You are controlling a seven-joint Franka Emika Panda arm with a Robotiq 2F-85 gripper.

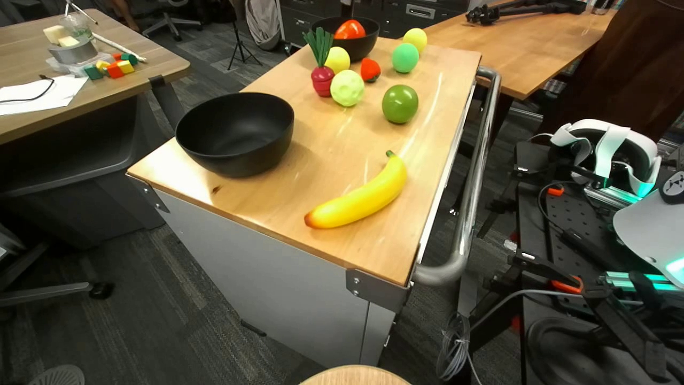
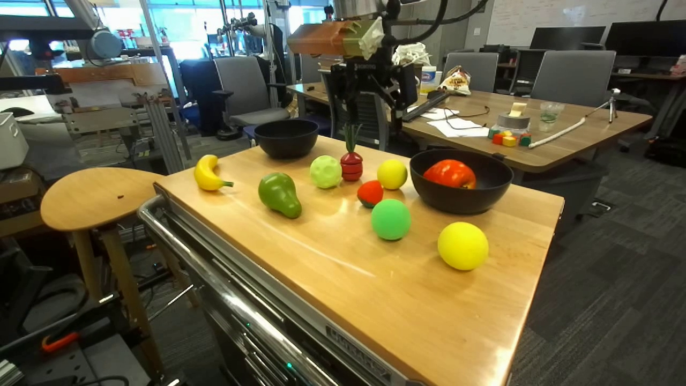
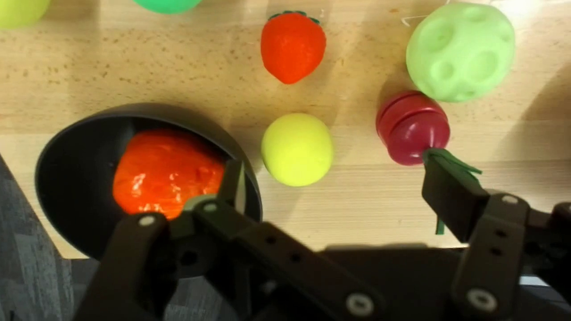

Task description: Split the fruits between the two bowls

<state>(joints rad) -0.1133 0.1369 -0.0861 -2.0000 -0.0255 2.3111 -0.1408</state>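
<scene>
1. Nearest in an exterior view, lower right of the frame: a yellow ball (image 2: 463,246), resting on the wooden tabletop (image 2: 321,262).
2. Right of centre, slightly behind: a green ball (image 2: 391,219).
3. Left of centre: a green pear (image 2: 278,194), lying on its side, narrow end toward the lower right. At right, a black bowl (image 2: 455,202) stands upright with a glossy orange-red fruit (image 2: 451,173) inside it.
4. Centre: a strawberry (image 2: 370,192), lying on its side between pear and bowl.
5. Middle of the frame, farther back: a second yellow ball (image 2: 392,174), just beside the bowl; a leafy red piece (image 2: 351,165), standing upright, leaves uppermost; and a pale green dimpled ball (image 2: 325,171) just beside it. Whether these last two touch cannot be told.
6. Over the tabletop, upper centre of an exterior frame and lower half of the wrist view: the gripper (image 3: 337,187), unclenched, its jaws spread wide. In the wrist view its fingers (image 3: 453,198) cover part of the bowl, at left, and part of the leaves, at right.
7. Left of the exterior frame: a yellow banana (image 2: 208,174), near the tabletop's edge; farther back, to its right, a second black bowl (image 2: 286,147), standing upright.
8. Background, upper right: a brown desk (image 2: 595,130) bearing small coloured blocks (image 2: 508,140).
</scene>
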